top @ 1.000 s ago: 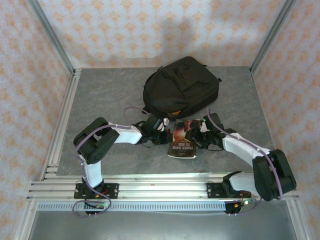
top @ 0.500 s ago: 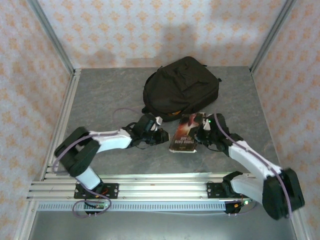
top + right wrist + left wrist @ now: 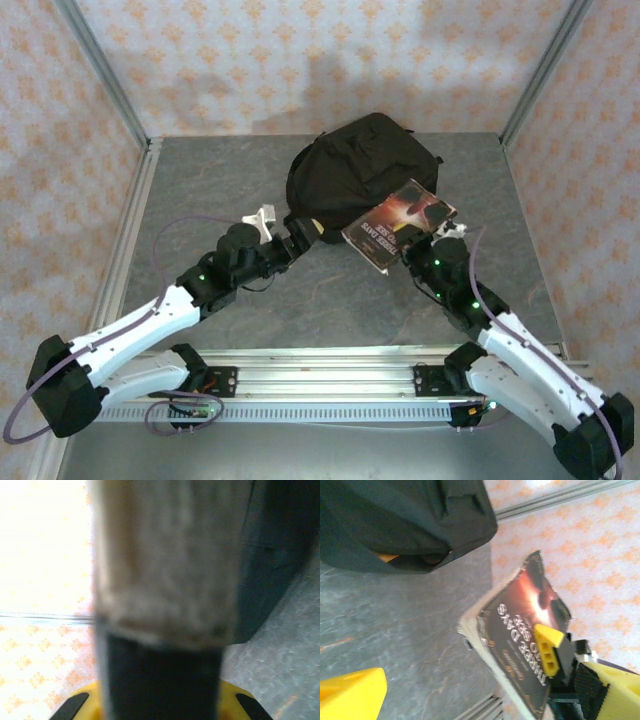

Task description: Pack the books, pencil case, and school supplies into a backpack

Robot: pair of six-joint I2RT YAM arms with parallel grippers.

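Left end effector [image 3: 298, 236]: well above the tabletop [image 3: 200, 190], just beside the backpack's near-left edge. In its wrist view one yellow finger [image 3: 350, 692] sits at the frame corner with nothing between the jaws, so I read it as spread and empty. It is not gripping any fabric.

Backpack [image 3: 360, 165]: lying flat at the far middle of the tabletop. The mouth faces the arms but has sagged to a narrow slit. An orange edge [image 3: 385, 557] shows inside it.

Book [image 3: 400, 222]: dark cover with pale title, lifted off the tabletop and tilted. Its top corner overlaps the backpack's right side in the top view.

Right end effector [image 3: 413, 250]: pinching the book at its lower end, page block between the jaws.

Risks, my read:
- The grip is at one end only, so the book has a long lever arm. It could pivot or slip out if it bumps anything.
- Nothing is holding the mouth open. The book's leading corner may catch the fabric lip and shove the backpack away instead of going in.
- The backpack is soft and unanchored, so it will likely slide on the smooth top.
- Both arms converge on the same opening, so they could hit each other.

Surface: grey mottled tabletop, with aluminium rails [image 3: 320, 375] along the near edge. Room: walls [image 3: 300, 60] in pale paper with an orange pattern on three sides, and metal frame posts [image 3: 100, 70] at the corners.
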